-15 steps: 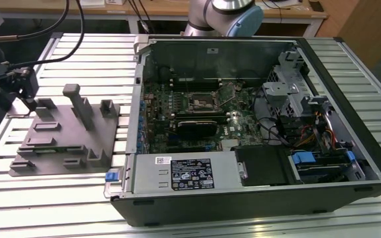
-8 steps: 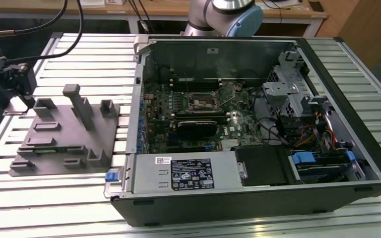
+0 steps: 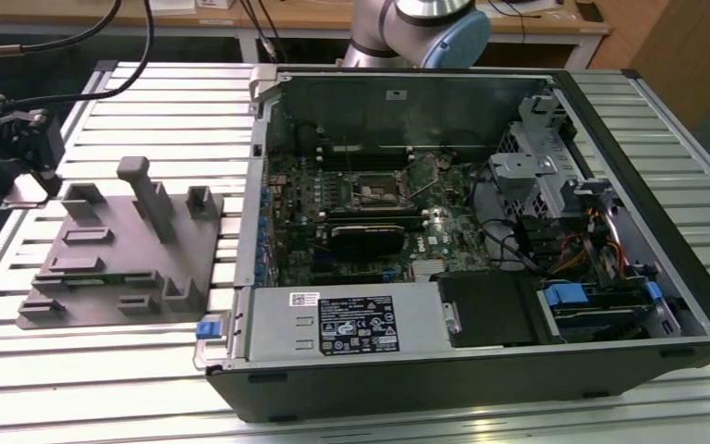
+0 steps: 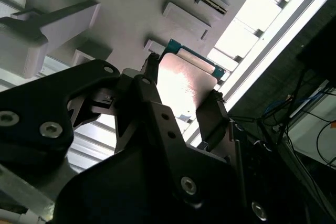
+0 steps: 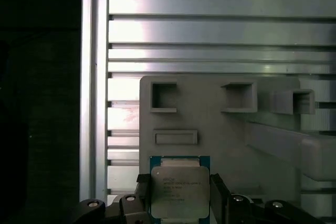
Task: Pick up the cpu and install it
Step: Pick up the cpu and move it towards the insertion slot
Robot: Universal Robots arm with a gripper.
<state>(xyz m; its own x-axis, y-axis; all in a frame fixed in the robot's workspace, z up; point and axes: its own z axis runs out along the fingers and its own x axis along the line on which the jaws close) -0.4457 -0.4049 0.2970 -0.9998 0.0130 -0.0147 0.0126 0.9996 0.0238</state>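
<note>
One gripper (image 3: 29,180) hangs at the exterior view's left, just beside the grey tray (image 3: 121,254) on the slatted table (image 3: 145,92), well apart from the open computer case (image 3: 479,231). In the second wrist view I see the jaws pinching the cpu (image 4: 185,80) by two opposite edges, above the tray. In the first wrist view the cpu's silver face shows between the fingers (image 5: 142,184).

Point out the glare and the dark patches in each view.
Second wrist view: glare washes out the face of the cpu, and the gripper clamping it is a near-black silhouette. First wrist view: the table slats shine, the area past the table's edge is black, and the cpu's face is evenly lit. Exterior view: the light is even, with the case interior in shade.
</note>
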